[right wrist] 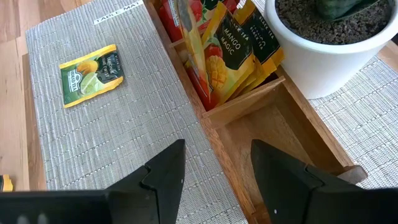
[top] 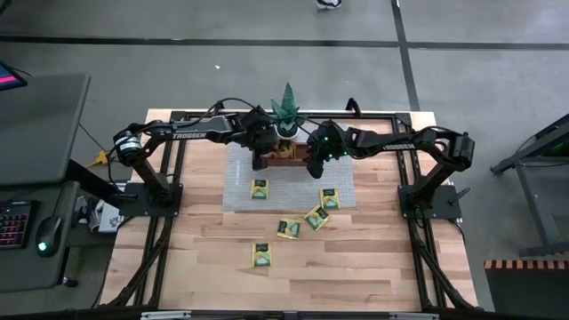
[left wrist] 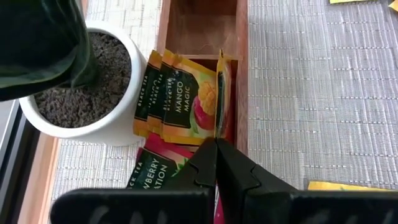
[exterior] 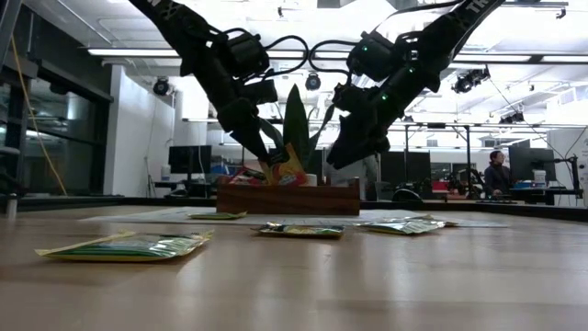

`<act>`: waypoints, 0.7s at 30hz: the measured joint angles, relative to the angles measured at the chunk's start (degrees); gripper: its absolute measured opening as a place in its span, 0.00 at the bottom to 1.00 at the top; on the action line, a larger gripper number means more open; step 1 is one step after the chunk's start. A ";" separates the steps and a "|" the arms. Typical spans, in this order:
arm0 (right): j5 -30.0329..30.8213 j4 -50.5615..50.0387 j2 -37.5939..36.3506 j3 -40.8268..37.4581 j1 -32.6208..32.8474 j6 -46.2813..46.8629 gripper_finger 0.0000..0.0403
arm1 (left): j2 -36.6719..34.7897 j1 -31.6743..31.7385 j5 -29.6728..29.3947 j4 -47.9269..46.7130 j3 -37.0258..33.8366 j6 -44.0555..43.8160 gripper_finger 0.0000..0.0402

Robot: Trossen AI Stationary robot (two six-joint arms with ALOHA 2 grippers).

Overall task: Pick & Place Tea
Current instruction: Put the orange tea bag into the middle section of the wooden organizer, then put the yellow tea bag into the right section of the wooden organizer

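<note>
The brown wooden tray (top: 284, 160) lies on a grey mat at the table's far side. It holds orange and red tea packets (left wrist: 180, 93) standing on edge. My left gripper (left wrist: 216, 146) is shut on one orange packet (left wrist: 222, 93) over the tray. My right gripper (right wrist: 217, 168) hovers open above the tray's empty end compartment (right wrist: 280, 124) and touches nothing. Loose green-and-yellow packets lie flat on the mat (top: 260, 188) (top: 330, 197) and on the wood (top: 289, 228) (top: 261, 255). My left gripper pinches the orange packet by its upper edge (left wrist: 219, 132) between its two fingers, which come slanting down from the near left. The packet shows edge-on, stands tilted (exterior: 289, 167), and its lower part is behind the tray's wall beside the other mango packets.
A white pot (left wrist: 93, 93) with a spiky green plant (top: 286, 111) stands right behind the tray. Another packet (top: 316, 217) lies at the mat's near edge. The near half of the wooden table holds only a few packets. Black frame rails run along both sides.
</note>
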 joint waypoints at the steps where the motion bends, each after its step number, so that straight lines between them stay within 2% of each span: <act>1: -0.01 -0.01 0.00 0.00 0.00 0.00 0.44 | 0.00 -0.01 0.00 0.09 0.00 0.07 0.00; 7: -0.15 -0.02 0.00 0.00 0.00 0.00 0.44 | 0.02 -0.02 0.17 1.09 0.00 0.14 0.04; 15: -0.28 -0.02 0.00 0.00 0.00 0.00 0.44 | 0.02 -0.02 -4.59 0.81 -0.02 -0.21 0.27; 21: -0.42 0.00 0.00 0.00 0.00 0.29 0.44 | 0.02 -0.02 -8.24 2.40 -0.02 -4.04 0.37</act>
